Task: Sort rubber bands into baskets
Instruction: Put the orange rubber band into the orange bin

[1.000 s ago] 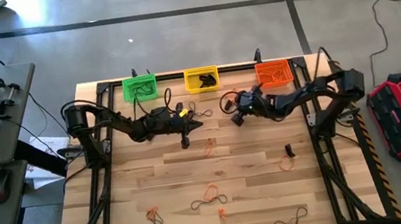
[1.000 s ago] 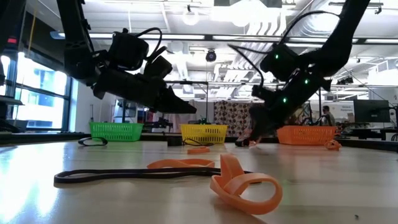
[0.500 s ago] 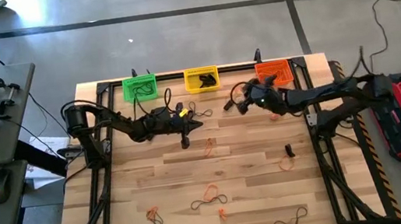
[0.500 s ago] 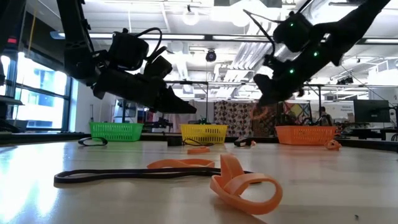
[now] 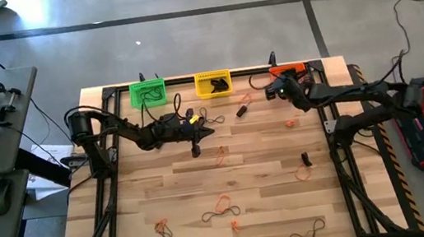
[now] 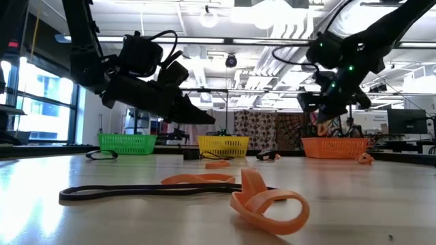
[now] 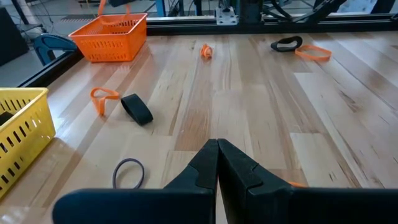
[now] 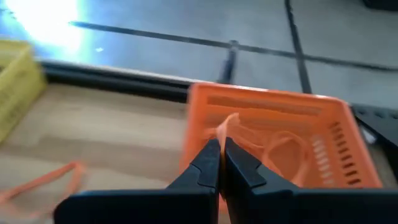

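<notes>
My right gripper [image 5: 276, 86] hangs above the table at the near left corner of the orange basket [image 5: 295, 73], shut on an orange rubber band [image 8: 226, 127]. My left gripper [image 5: 196, 147] is shut and empty above the table's middle; its own view shows the closed fingertips [image 7: 217, 147]. The green basket [image 5: 147, 92] and the yellow basket [image 5: 213, 83] stand along the far edge, left of the orange one. Loose orange and black rubber bands lie flat on the wood, among them a black one [image 5: 241, 110] and an orange one [image 5: 291, 123]. My right gripper pinches the orange rubber band between its two fingertips; a small loop [image 8: 227, 124] sticks out past them. The rest of the band hangs below the fingers [image 6: 321, 129], lifted clear of the table, beside the orange basket's rim.
More bands lie nearer the front: orange [image 5: 219, 155], black [image 5: 305, 158], orange [image 5: 303, 174], a tangle [image 5: 221, 208], and others [image 5: 162, 228] [image 5: 307, 230]. A black frame [image 5: 214, 74] runs along the far edge behind the baskets. Close to the low camera lie an orange band [image 6: 269, 204] and a long black band [image 6: 136, 190].
My right gripper has risen from the table and gone toward the far right, to the orange basket, carrying the orange rubber band clear of the wood. It has stayed shut.
</notes>
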Controlling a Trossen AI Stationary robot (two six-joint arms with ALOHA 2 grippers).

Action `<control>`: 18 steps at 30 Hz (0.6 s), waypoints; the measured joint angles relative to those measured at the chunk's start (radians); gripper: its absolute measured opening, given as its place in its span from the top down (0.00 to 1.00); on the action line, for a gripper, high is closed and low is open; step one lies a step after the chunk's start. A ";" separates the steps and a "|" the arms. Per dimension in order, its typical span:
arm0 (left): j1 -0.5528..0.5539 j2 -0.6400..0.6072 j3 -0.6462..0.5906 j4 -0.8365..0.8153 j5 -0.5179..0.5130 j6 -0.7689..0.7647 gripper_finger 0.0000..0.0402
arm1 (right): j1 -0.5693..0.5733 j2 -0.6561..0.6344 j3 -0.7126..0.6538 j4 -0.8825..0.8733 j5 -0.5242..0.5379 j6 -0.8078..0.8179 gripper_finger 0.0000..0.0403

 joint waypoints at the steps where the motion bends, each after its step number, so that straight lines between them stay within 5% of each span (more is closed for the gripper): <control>1: 0.000 0.000 0.000 0.000 0.000 0.000 1.00 | -0.018 0.000 0.000 -0.007 0.000 0.010 1.00; 18: 0.000 0.000 0.000 0.000 0.000 0.000 1.00 | -0.194 0.120 0.000 0.039 -0.145 0.068 1.00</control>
